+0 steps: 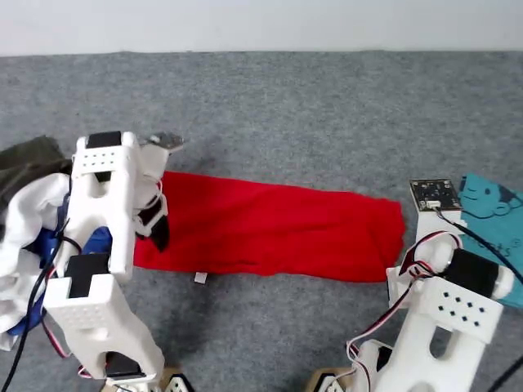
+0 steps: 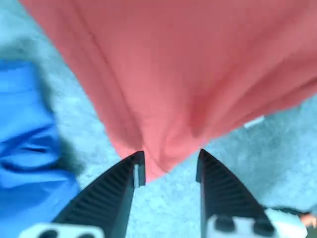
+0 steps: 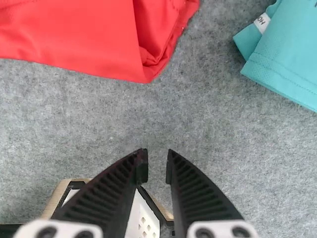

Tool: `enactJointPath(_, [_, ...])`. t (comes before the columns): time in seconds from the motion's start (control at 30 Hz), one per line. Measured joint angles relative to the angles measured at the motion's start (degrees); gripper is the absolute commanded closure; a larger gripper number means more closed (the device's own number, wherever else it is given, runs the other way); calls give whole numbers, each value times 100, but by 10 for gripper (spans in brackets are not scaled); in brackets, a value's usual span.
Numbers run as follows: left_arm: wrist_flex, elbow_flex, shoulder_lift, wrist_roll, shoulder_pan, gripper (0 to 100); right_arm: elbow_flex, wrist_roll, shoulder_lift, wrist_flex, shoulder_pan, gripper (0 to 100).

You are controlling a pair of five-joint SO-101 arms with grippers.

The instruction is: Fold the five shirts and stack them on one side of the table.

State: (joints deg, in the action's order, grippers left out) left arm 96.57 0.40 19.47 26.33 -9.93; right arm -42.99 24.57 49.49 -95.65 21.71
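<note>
The red shirt lies as a long folded strip across the middle of the grey table. My left gripper is at the strip's left end. In the left wrist view the gripper is open at the edge of the red shirt, and creases run in toward the fingers. My right gripper hovers over bare table a little short of the red shirt's right end. Its jaws are open by a narrow gap with nothing between them. A teal shirt lies at the right edge.
A heap of shirts sits at the left edge: a white one, a blue one and a dark olive one. The blue shirt lies close beside my left gripper. The teal shirt lies near the right gripper.
</note>
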Motion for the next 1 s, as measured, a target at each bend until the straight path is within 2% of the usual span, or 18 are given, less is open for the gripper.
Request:
enactJointPath(0.2, [-158, -642, 0, -343, 0, 810, 0, 0, 0, 0, 0, 920])
enactJointPath(0.37, [-545, -659, 62, -466, 18, 738, 0, 0, 0, 0, 0, 920])
enactJointPath(0.7, [-624, -1653, 1776, -659, 88, 737, 0, 0, 0, 0, 0, 920])
enactJointPath(0.8, [-624, -2022, 2259, -712, 88, 778, 0, 0, 0, 0, 0, 920])
enactJointPath(1.0, [-334, -2541, 2708, -738, 193, 926, 0, 0, 0, 0, 0, 920])
